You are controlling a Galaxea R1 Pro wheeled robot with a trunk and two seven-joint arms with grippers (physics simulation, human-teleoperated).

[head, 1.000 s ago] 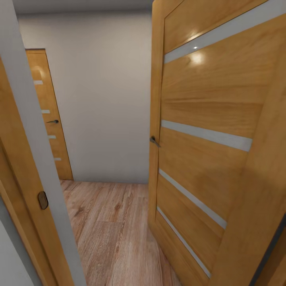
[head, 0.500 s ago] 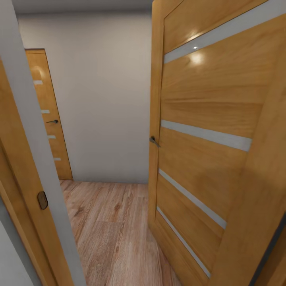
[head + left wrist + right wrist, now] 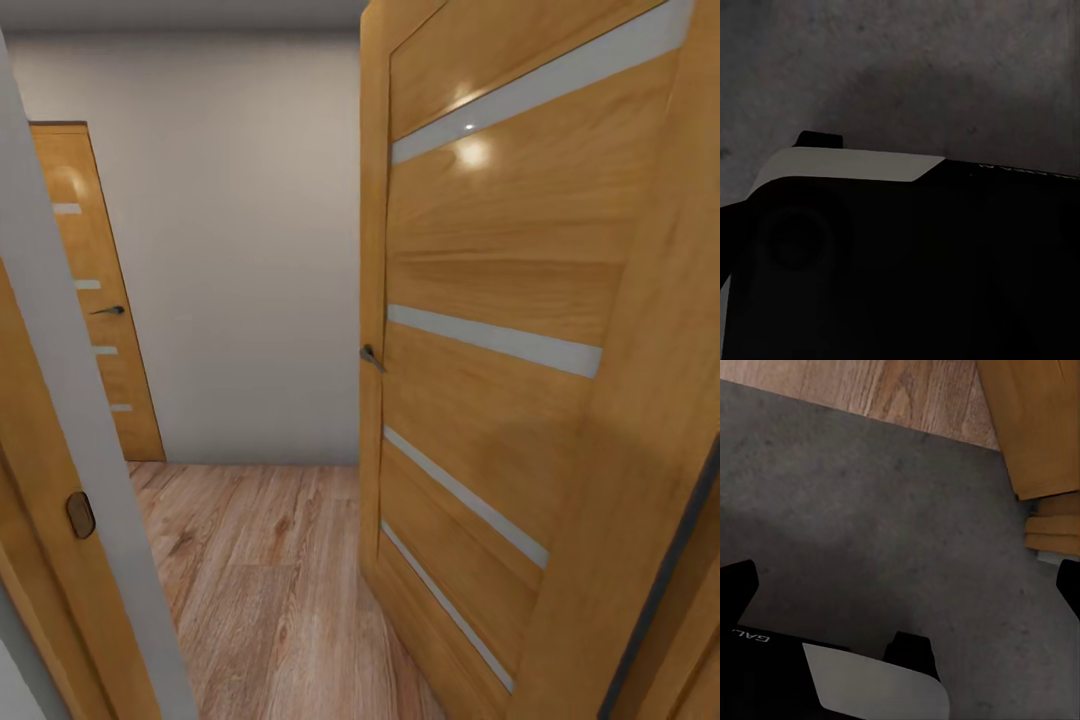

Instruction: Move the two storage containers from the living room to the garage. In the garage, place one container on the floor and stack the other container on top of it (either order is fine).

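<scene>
Light wood-plank flooring [image 3: 270, 590] runs past an open wooden door [image 3: 500, 330]; neither claw's opening can be told.

Open door [image 3: 500, 300]: honey wood veneer, semi-gloss with light glints, frosted matt inlay strips [image 3: 495, 340], dark metal handle [image 3: 370, 356]. Far door [image 3: 95, 300]: same finish. Wall [image 3: 240, 250]: matt white. Plank floor [image 3: 260, 580]: light wood, grainy, satin. Concrete floor [image 3: 870, 525]: grey, rough, mottled, matt.

Honey-orange door [image 3: 520, 300], pale stripes
</scene>
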